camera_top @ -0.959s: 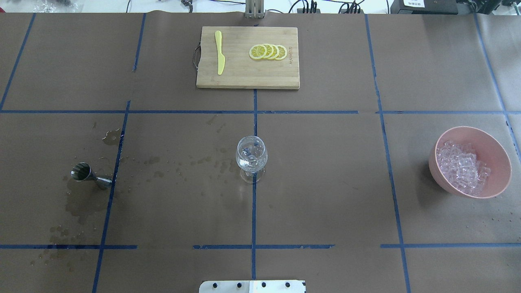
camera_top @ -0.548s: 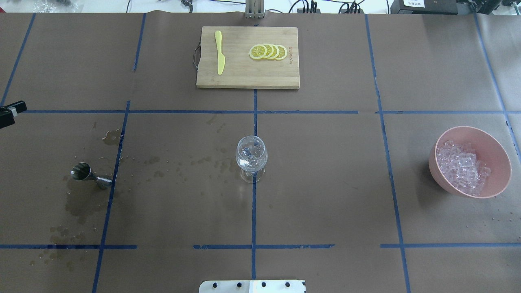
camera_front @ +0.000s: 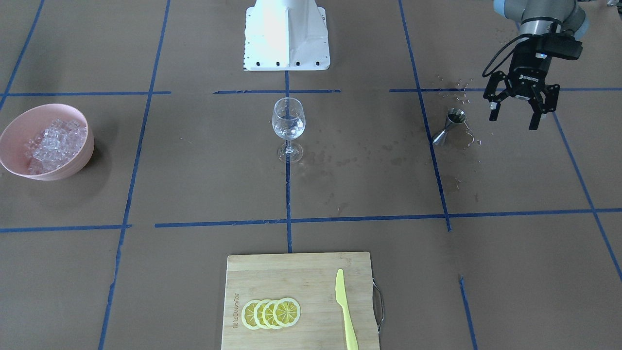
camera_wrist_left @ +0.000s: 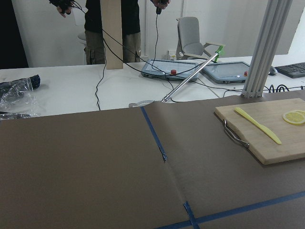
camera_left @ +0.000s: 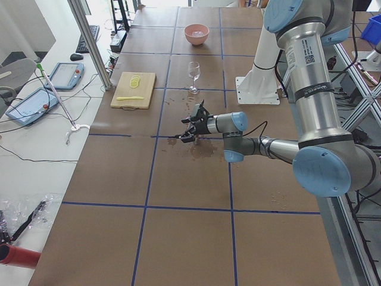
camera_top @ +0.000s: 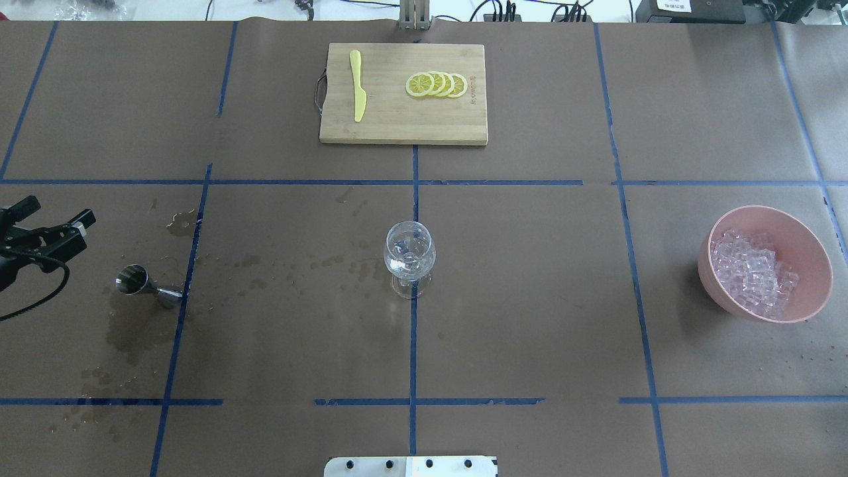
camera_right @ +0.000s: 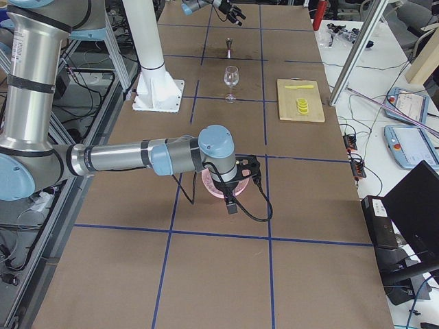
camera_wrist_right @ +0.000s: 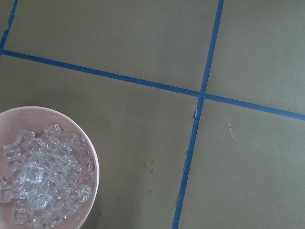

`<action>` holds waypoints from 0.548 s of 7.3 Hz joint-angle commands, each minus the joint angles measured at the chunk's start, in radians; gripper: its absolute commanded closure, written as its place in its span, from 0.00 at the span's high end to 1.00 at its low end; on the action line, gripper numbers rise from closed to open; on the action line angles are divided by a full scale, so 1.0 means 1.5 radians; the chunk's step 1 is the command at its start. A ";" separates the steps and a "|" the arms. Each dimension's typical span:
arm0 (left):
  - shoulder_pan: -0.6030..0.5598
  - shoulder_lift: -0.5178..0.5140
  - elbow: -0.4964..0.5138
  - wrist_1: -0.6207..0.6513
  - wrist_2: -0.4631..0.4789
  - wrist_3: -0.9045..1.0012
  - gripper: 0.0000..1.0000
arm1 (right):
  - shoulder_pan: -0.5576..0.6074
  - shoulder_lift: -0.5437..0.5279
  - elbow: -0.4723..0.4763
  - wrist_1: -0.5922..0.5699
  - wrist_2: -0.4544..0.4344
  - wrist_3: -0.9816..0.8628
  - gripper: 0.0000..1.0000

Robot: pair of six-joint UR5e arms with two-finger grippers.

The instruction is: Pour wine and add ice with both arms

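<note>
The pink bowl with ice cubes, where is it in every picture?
Front-facing: pink bowl at the left edge, mid-height.
Overhead: far right, mid-height.
Exterior left: top centre, at the table's far end.
Exterior right: centre, mostly hidden under the right arm.
Left wrist: not in it.
Right wrist: bottom-left corner.
Landmark: the wine glass stands mid-table in all four exterior views.

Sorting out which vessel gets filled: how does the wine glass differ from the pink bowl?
The wine glass is clear and stemmed; the pink bowl is opaque, wider and stemless. The bowl holds a heap of ice; the glass shows no such heap. The glass stands mid-table on blue tape; the bowl sits toward the robot's right end. Both stand upright, with nothing touching them.
</note>
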 commanded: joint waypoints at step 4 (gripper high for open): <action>0.237 -0.005 0.013 0.005 0.298 -0.012 1.00 | 0.009 -0.002 0.001 0.000 0.000 0.000 1.00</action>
